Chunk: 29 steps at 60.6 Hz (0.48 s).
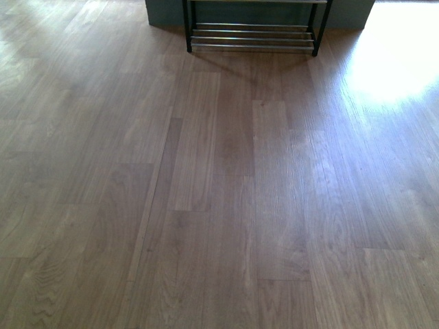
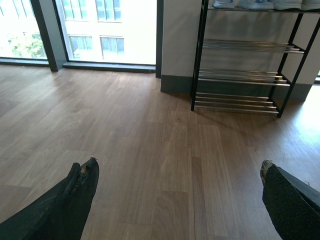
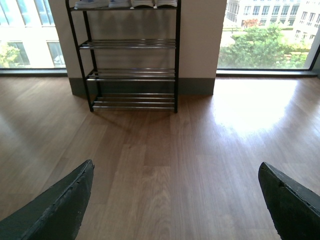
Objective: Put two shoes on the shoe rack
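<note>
The four shoes (image 3: pixel 127 4) sit side by side on the top tier of the shoe rack (image 3: pixel 132 75), seen only as white soles and pale lower edges cut off at the frame's edge in both wrist views; in the left wrist view they show at (image 2: pixel 265 4). Which way their toes point cannot be told, since only the bottom strip of each is visible. They appear lined up along the tier's length.

The shoe rack stands upright against a pale wall section with a dark skirting, its long axis running parallel to that wall. Black side frames carry tiers of silvery rods; the three tiers below the top one hold nothing that shows. In the front view only the lowest tier and the feet of the rack (image 1: pixel 252 38) appear, at 12 o'clock, at the far edge of the wood floor (image 1: pixel 219 205).

The left gripper (image 2: pixel 177 172) has its two dark fingers spread wide, with bare floor between them; the rack lies at about 1 o'clock from it, well apart. The right gripper (image 3: pixel 175 172) is likewise spread wide with nothing between its fingers, the rack at about 11 o'clock, well apart.

Windows (image 3: pixel 265 35) flank the wall, and a bright sun patch (image 1: pixel 398 62) lies on the floor at 2 o'clock in the front view.
</note>
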{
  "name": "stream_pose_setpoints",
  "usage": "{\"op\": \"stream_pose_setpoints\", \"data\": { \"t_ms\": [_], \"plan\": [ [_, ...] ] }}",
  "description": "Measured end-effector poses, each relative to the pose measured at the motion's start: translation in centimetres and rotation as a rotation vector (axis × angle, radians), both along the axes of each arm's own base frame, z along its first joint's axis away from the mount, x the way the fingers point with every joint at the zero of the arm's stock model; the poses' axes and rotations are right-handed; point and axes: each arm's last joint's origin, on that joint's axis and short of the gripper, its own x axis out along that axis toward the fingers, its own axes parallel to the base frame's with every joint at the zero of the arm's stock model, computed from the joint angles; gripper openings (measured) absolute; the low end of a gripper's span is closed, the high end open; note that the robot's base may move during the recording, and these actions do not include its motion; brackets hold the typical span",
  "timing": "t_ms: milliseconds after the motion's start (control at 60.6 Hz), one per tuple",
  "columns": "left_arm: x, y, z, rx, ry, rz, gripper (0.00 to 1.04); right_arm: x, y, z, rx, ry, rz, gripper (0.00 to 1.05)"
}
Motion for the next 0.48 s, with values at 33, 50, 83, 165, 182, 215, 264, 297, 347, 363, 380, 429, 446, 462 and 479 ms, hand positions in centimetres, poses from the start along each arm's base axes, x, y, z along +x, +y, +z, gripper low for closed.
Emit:
{"op": "stream_pose_setpoints", "data": {
  "t_ms": [33, 50, 83, 165, 182, 215, 264, 297, 347, 363, 380, 429, 446, 462, 479],
  "plan": [
    [0.0, 0.0, 0.0, 0.0, 0.0, 0.0, 0.95, 0.0, 0.0, 0.0, 0.0, 0.0, 0.0, 0.96],
    [0.0, 0.0, 0.0, 0.0, 0.0, 0.0, 0.95, 0.0, 0.0, 0.0, 0.0, 0.0, 0.0, 0.96],
    [0.0, 0.0, 0.0, 0.0, 0.0, 0.0, 0.95, 0.0, 0.0, 0.0, 0.0, 0.0, 0.0, 0.96],
    [0.0, 0.0, 0.0, 0.0, 0.0, 0.0, 0.95, 0.0, 0.0, 0.0, 0.0, 0.0, 0.0, 0.96],
    [0.0, 0.0, 0.0, 0.0, 0.0, 0.0, 0.95, 0.0, 0.0, 0.0, 0.0, 0.0, 0.0, 0.96],
    [0.0, 0.0, 0.0, 0.0, 0.0, 0.0, 0.95, 0.0, 0.0, 0.0, 0.0, 0.0, 0.0, 0.96],
    [0.0, 0.0, 0.0, 0.0, 0.0, 0.0, 0.95, 0.0, 0.0, 0.0, 0.0, 0.0, 0.0, 0.96],
    [0.0, 0.0, 0.0, 0.0, 0.0, 0.0, 0.95, 0.0, 0.0, 0.0, 0.0, 0.0, 0.0, 0.96],
    [0.0, 0.0, 0.0, 0.0, 0.0, 0.0, 0.95, 0.0, 0.0, 0.0, 0.0, 0.0, 0.0, 0.96],
    [0.0, 0.0, 0.0, 0.0, 0.0, 0.0, 0.95, 0.0, 0.0, 0.0, 0.0, 0.0, 0.0, 0.96],
    [0.0, 0.0, 0.0, 0.0, 0.0, 0.0, 0.95, 0.0, 0.0, 0.0, 0.0, 0.0, 0.0, 0.96],
    [0.0, 0.0, 0.0, 0.0, 0.0, 0.0, 0.95, 0.0, 0.0, 0.0, 0.0, 0.0, 0.0, 0.96],
    [0.0, 0.0, 0.0, 0.0, 0.0, 0.0, 0.95, 0.0, 0.0, 0.0, 0.0, 0.0, 0.0, 0.96],
    [0.0, 0.0, 0.0, 0.0, 0.0, 0.0, 0.95, 0.0, 0.0, 0.0, 0.0, 0.0, 0.0, 0.96],
    [0.0, 0.0, 0.0, 0.0, 0.0, 0.0, 0.95, 0.0, 0.0, 0.0, 0.0, 0.0, 0.0, 0.96]
  ]
}}
